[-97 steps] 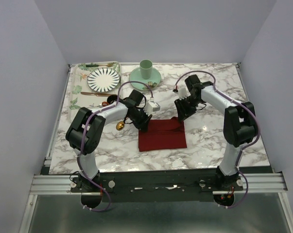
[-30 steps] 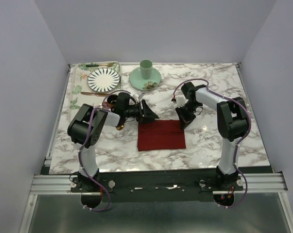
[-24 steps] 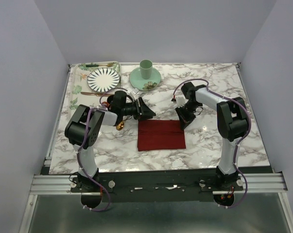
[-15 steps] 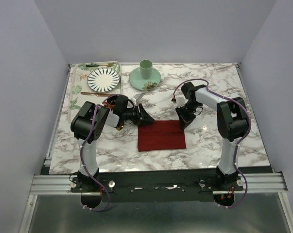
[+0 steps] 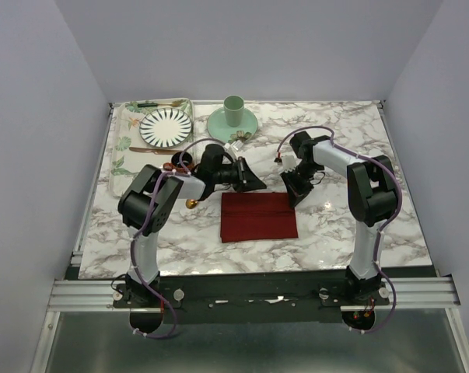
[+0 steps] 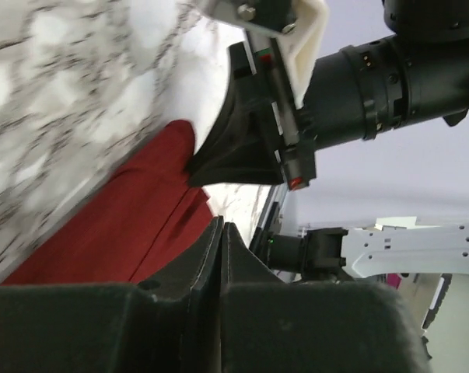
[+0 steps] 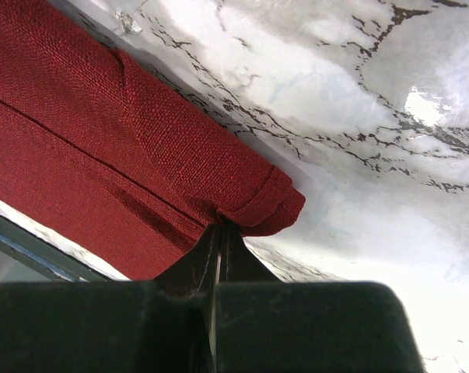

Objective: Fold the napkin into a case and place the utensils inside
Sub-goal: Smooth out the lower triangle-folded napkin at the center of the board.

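Pinching a rounded, rolled corner of a dark red woven cloth napkin (image 7: 102, 132) with the right gripper (image 7: 218, 231), black jaws pressed together. Lying in folded layers, creased lengthwise, on a glossy white marble-patterned tabletop (image 7: 358, 101) veined in grey, catching glare.

Black-jointed white arms (image 5: 339, 159) carry looping purple cables (image 5: 316, 129)

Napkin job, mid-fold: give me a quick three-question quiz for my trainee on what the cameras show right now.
1. True or false: the right gripper is shut on the napkin.
2. What stands on the saucer? A: a cup. B: a spoon. C: a knife.
3. Fill in: the striped plate lies on the ___.
Key: 1 true; 2 A; 3 tray.
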`<control>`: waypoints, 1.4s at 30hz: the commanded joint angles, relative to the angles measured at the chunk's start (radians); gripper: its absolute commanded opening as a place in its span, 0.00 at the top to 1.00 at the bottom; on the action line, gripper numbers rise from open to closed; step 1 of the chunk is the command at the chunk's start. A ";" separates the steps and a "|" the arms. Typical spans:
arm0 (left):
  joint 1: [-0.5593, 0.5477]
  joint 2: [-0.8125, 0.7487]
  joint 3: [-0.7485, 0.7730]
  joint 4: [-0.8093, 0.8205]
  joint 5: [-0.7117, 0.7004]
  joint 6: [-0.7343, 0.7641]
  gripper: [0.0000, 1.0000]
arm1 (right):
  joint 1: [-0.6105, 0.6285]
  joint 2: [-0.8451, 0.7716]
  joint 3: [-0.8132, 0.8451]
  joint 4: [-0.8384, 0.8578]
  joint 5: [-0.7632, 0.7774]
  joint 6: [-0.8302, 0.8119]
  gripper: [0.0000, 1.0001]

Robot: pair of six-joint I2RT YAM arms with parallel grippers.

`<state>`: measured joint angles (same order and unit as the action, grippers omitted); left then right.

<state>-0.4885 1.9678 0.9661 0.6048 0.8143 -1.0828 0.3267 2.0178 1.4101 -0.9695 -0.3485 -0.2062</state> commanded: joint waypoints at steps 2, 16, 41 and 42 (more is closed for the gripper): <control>-0.076 0.108 0.089 0.076 -0.101 -0.120 0.93 | 0.002 0.012 -0.020 0.022 0.068 -0.004 0.95; -0.116 0.235 0.171 0.021 -0.181 -0.095 0.94 | 0.002 0.013 -0.011 0.026 0.060 -0.010 0.94; -0.116 0.283 0.154 -0.155 -0.188 0.081 1.00 | -0.058 -0.137 0.125 -0.158 -0.352 -0.078 0.50; -0.116 0.281 0.152 -0.157 -0.188 0.084 1.00 | -0.066 -0.122 0.131 -0.143 -0.377 -0.040 0.53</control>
<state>-0.5980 2.2097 1.1397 0.5781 0.6636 -1.0771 0.2855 1.8885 1.4990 -1.1202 -0.5304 -0.2810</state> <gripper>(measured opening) 0.006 0.514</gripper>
